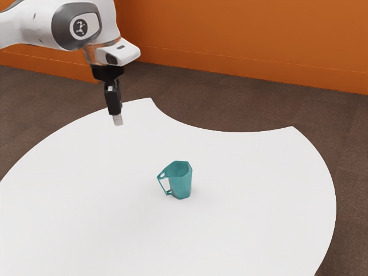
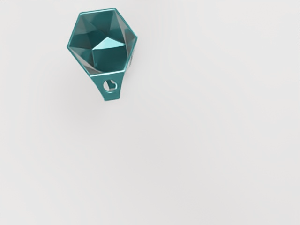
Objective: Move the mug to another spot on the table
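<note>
Exterior view's left, upper corner: white and grey Franka arm (image 1: 75, 29) comes in high, wrist bent downward. Black gripper (image 1: 117, 119) hangs straight down from it, pale tip lowest, poised in the air above the far left part of the table (image 1: 259, 201). It is seen edge-on from here; whether it is released or clenched I cannot tell. It touches neither the tabletop nor the mug. Table is white, broadly round, with a curved bite out of its far edge. Moving toward the middle: teal mug (image 1: 177, 179) stands upright on the white surface, near the table's centre, well apart from the gripper and lower in the exterior view, to its right. Body is faceted and angular, wider at the rim than at the base. Its handle (image 1: 165, 184) points toward the exterior view's left. Wrist view looks down into the mug (image 2: 101, 42): open mouth, angular rim, facets inside catching light, handle (image 2: 111, 88) jutting from one side, plain white table (image 2: 211, 154) all around it. Beyond the table: brown carpeted floor (image 1: 241, 109), then an orange wall (image 1: 259, 34) running across to the exterior view's right.
</note>
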`<state>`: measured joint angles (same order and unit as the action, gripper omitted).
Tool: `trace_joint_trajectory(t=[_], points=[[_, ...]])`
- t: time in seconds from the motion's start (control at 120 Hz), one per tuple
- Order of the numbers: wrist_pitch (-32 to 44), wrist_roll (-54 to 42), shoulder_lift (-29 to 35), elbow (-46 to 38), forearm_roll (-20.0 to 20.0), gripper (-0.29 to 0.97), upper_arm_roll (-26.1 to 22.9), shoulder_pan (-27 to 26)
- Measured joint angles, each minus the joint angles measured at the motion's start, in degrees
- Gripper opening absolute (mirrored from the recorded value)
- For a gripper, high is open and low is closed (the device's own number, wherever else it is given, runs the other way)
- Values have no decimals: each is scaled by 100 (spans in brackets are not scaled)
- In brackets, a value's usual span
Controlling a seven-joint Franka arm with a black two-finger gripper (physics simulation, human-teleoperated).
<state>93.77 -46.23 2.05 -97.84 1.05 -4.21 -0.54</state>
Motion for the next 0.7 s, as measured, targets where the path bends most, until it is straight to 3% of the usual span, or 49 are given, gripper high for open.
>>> trace_joint_trajectory(t=[0.333,0.7], points=[[45,-93,-12,-63,7,68,1,-98],[1389,-33,-98,-1270,208,68,0,-79]])
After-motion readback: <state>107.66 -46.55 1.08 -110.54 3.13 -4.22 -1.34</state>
